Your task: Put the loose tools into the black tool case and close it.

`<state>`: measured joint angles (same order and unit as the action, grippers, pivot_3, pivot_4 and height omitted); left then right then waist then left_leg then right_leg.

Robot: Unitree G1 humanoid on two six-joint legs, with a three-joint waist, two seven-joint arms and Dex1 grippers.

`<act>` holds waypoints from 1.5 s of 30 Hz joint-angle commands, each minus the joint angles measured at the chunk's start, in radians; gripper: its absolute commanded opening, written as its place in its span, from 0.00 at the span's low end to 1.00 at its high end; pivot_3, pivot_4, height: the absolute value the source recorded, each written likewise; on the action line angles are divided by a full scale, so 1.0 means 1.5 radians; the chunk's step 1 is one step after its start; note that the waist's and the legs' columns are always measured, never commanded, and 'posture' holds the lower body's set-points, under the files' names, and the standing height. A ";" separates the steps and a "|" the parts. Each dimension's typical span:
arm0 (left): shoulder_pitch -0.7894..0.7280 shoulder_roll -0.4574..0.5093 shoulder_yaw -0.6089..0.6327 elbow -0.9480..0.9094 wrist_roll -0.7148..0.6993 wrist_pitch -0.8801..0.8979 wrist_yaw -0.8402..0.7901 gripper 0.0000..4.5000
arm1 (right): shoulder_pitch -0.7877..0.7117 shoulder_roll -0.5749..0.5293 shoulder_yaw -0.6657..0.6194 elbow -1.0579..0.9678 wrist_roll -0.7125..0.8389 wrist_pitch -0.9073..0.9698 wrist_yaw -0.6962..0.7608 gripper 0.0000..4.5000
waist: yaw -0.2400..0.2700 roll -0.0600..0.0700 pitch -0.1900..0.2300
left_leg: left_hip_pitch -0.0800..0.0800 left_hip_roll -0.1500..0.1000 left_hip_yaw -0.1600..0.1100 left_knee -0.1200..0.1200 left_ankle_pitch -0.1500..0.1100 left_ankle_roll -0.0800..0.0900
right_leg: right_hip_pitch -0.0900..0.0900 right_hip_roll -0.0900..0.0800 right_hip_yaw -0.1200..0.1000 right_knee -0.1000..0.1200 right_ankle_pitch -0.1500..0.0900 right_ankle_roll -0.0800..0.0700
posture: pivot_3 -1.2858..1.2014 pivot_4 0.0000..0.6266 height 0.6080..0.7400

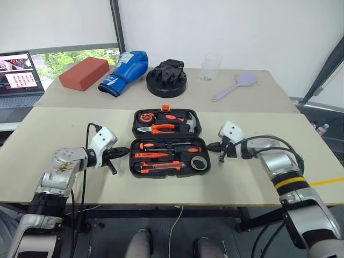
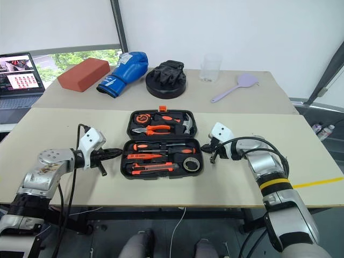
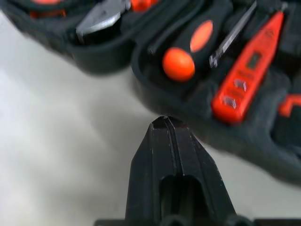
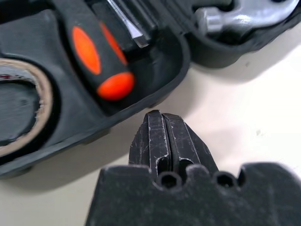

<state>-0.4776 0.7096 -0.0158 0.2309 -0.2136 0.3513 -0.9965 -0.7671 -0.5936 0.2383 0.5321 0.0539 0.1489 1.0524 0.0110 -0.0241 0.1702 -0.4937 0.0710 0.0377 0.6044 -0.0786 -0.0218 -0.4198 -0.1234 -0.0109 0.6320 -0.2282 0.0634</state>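
Observation:
The black tool case (image 1: 167, 137) lies open flat on the near table, orange latch at its far edge. In its near half lie two orange-and-black screwdrivers (image 1: 171, 145), a slim orange tester (image 1: 152, 155), a utility knife (image 1: 161, 166) and a dark tape roll (image 1: 199, 163). Pliers (image 1: 161, 129) and a hammer (image 1: 188, 122) sit in the far half. My left gripper (image 1: 124, 152) is shut and empty, its tip just off the case's left wall (image 3: 141, 89). My right gripper (image 1: 210, 145) is shut and empty too, close to the right wall (image 4: 155, 84).
On the far table stand a red brick (image 1: 84, 73), a blue boxing glove (image 1: 124, 71), a round black disc with gloves (image 1: 167, 79), a clear cup (image 1: 210, 66) and a purple spatula (image 1: 236, 86). A laptop (image 1: 19, 78) sits at the far left.

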 commanded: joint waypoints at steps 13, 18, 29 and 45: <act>0.042 0.066 -0.034 -0.141 -0.025 0.014 -0.164 0.00 | 0.140 -0.033 -0.003 -0.281 0.040 0.066 0.121 0.00 | 0.001 0.000 0.000 | 0.000 0.000 0.000 -0.002 -0.002 -0.004 | -0.001 0.000 0.000 0.000 -0.001 -0.001 | 0.52 0.24 0.97; 0.063 0.082 -0.037 -0.118 0.008 -0.036 -0.160 0.00 | 0.205 -0.049 -0.017 -0.343 0.037 0.093 0.099 0.00 | 0.002 0.000 0.000 | 0.001 0.000 0.000 -0.002 -0.002 -0.004 | -0.001 0.000 0.000 -0.001 -0.001 -0.001 | 0.52 0.24 0.97; -0.018 0.096 0.042 0.055 -0.045 0.141 -0.125 0.31 | 0.187 -0.085 -0.120 -0.338 0.099 0.255 0.047 0.25 | 0.001 0.000 0.000 | 0.001 0.001 0.000 -0.001 -0.002 -0.004 | -0.001 0.000 0.000 0.001 -0.003 -0.001 | 0.52 0.24 0.97; -0.360 -0.085 0.098 0.391 -0.073 0.363 0.102 1.00 | -0.117 0.085 -0.150 0.005 0.144 0.482 -0.152 0.99 | -0.001 0.000 0.000 | 0.000 0.000 0.000 0.002 0.002 0.002 | -0.001 0.000 0.000 0.007 -0.002 0.001 | 0.52 0.24 0.97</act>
<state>-0.9891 0.5797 0.1197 0.8023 -0.3334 0.9252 -0.8619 -0.9041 -0.4630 0.0302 0.5050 0.2781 0.8945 0.8528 0.0098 -0.0247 0.1706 -0.4938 0.0706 0.0371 0.6066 -0.0759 -0.0186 -0.4217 -0.1235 -0.0113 0.6435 -0.2317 0.0646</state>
